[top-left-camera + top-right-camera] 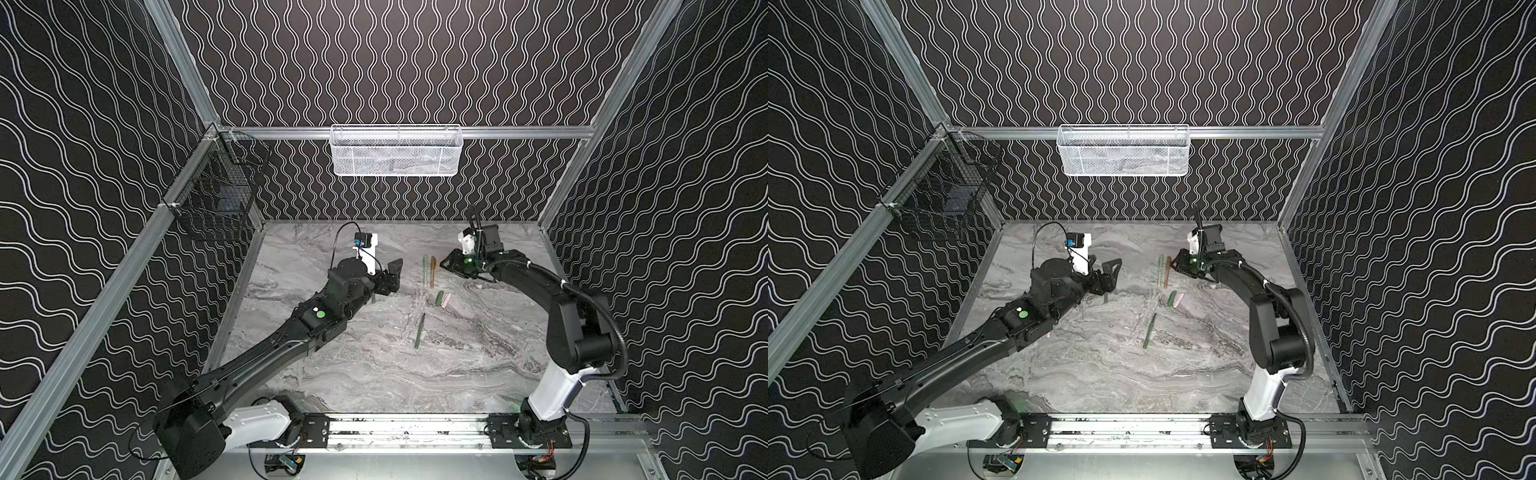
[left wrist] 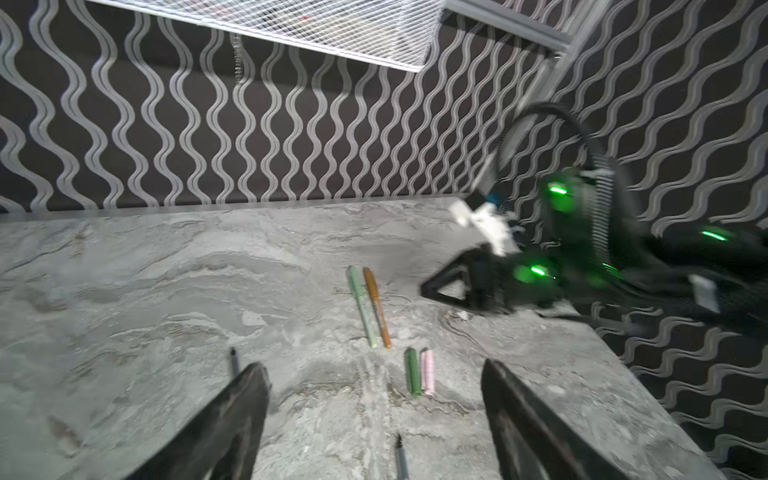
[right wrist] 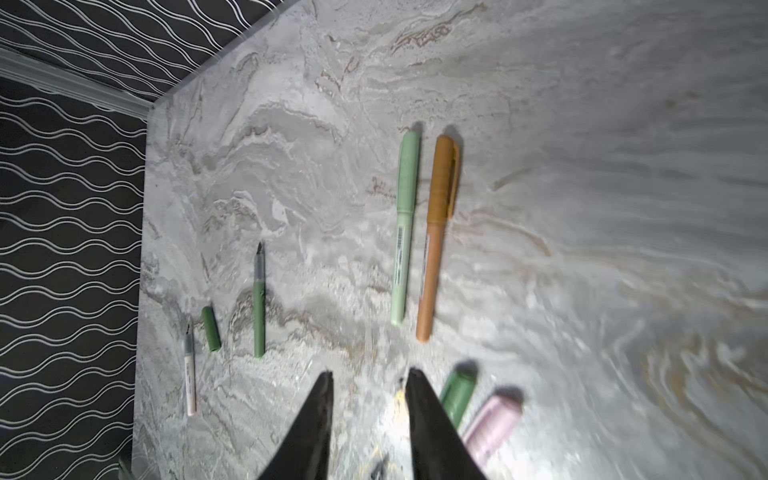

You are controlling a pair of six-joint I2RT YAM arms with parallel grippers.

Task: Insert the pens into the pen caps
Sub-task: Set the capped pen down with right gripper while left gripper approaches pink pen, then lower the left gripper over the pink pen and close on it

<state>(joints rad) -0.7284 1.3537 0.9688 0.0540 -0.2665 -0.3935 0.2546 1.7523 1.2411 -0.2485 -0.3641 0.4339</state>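
Observation:
In both top views a pale green pen [image 1: 425, 270] and an orange-brown pen [image 1: 432, 272] lie side by side at mid-table, each with its cap on. Just in front of them lie a loose dark green cap [image 1: 439, 298] and a pink cap [image 1: 446, 299]. An uncapped dark green pen [image 1: 419, 331] lies nearer the front. My right gripper [image 3: 369, 374] hovers open and empty beside the orange-brown pen. The right wrist view also shows another bare dark green pen [image 3: 259, 303], a dark green cap [image 3: 211, 328] and a pinkish white pen [image 3: 190, 374]. My left gripper [image 2: 372, 365] is wide open and empty.
A white mesh basket [image 1: 395, 149] hangs on the back rail. A black wire basket [image 1: 216, 195] hangs on the left wall. The grey marble table [image 1: 374, 374] is walled on three sides, with a metal rail [image 1: 415, 428] along its front. The left arm [image 1: 332, 299] reaches over the table's left half.

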